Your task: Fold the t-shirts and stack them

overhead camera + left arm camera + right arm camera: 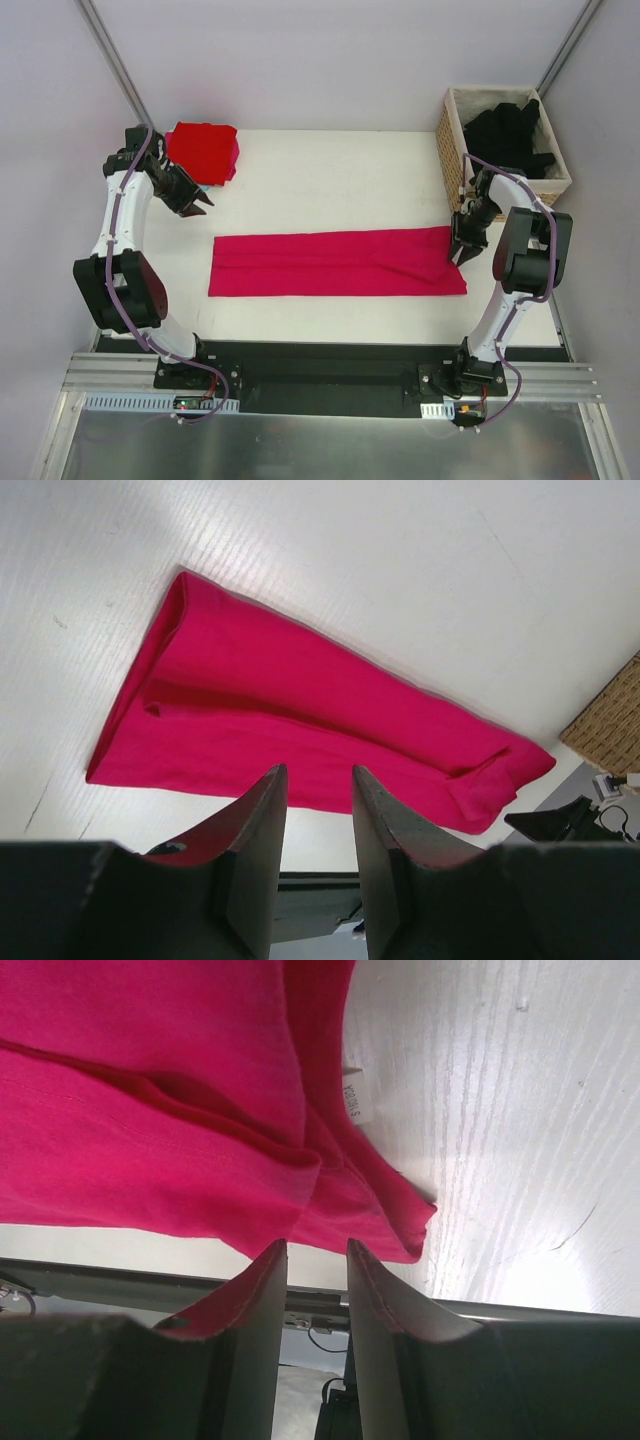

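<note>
Top external view: the magenta-pink t-shirt (335, 263) lies flat at the middle of the white table (330, 180). It is folded lengthwise into a long band running from 9 o'clock to 3 o'clock. A red t-shirt (203, 150) sits folded into a compact square at the 10 o'clock corner. At the 2 o'clock corner a wicker basket (447, 140) holds a heap of black t-shirts (505, 135).

The left gripper (200, 207) hangs over bare table between the red t-shirt and the 9 o'clock end of the magenta band, touching neither. Its wrist view looks down the length of the band. There the left gripper's (318, 770) jaws stand a little apart, released, with nothing between them.

The right gripper (460, 252) is over the 3 o'clock end of the magenta-pink t-shirt, at its far corner. In the right wrist view the cloth's layered folds fill the frame towards 10 o'clock. A small white label (356, 1100) shows at the edge of the fabric, towards 12 o'clock. The right gripper's (316, 1243) jaws are parted by a narrow gap and no cloth is caught in it. Whether the tips touch the fabric I cannot tell.
</note>
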Available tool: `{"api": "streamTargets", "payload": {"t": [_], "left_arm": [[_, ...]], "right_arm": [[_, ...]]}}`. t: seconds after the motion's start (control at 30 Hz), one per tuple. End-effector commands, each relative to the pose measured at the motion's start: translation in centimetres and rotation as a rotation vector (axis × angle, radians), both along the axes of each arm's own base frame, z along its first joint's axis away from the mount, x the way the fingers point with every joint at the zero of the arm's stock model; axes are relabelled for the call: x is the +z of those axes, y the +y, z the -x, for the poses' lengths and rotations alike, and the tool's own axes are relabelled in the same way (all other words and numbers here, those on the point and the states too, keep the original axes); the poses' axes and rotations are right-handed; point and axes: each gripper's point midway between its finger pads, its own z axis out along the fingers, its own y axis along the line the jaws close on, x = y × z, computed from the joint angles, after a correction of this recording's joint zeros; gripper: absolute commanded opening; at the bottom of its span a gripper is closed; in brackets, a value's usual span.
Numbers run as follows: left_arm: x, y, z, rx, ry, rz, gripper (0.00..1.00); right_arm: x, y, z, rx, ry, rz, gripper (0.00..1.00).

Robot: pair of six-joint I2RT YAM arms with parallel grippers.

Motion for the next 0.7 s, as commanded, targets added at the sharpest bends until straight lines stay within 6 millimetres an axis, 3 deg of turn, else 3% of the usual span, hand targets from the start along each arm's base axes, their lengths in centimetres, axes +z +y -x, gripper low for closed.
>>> {"api": "streamTargets", "payload": {"t": [0.0, 0.1, 0.27, 0.37, 0.5, 0.67], "left_arm": [[1.5, -0.2, -0.2, 0.020, -0.021, 0.016, 0.32], [1.5, -0.3, 0.0, 0.021, -0.019, 0.021, 0.32], [1.5, -0.4, 0.3, 0.013, -0.022, 0.021, 0.32], [1.4, -0.4, 0.3, 0.008, -0.022, 0.023, 0.31], [1.2, -0.5, 0.5, 0.002, -0.017, 0.024, 0.31], [0.8, -0.5, 0.5, 0.001, -0.005, 0.028, 0.31]], "right_arm": [[0.1, -3.3, -4.1, -0.038, -0.164, 0.156, 0.33], [0.6, -5.2, -2.9, -0.037, -0.135, 0.272, 0.33], [2.1, -6.1, -3.2, -0.049, -0.177, 0.328, 0.32], [3.8, -5.3, -3.7, -0.057, -0.233, 0.289, 0.33], [7.3, -2.7, -4.2, -0.048, -0.334, 0.186, 0.33], [10.0, 0.1, -3.2, 0.063, -0.412, 0.152, 0.34]]}}
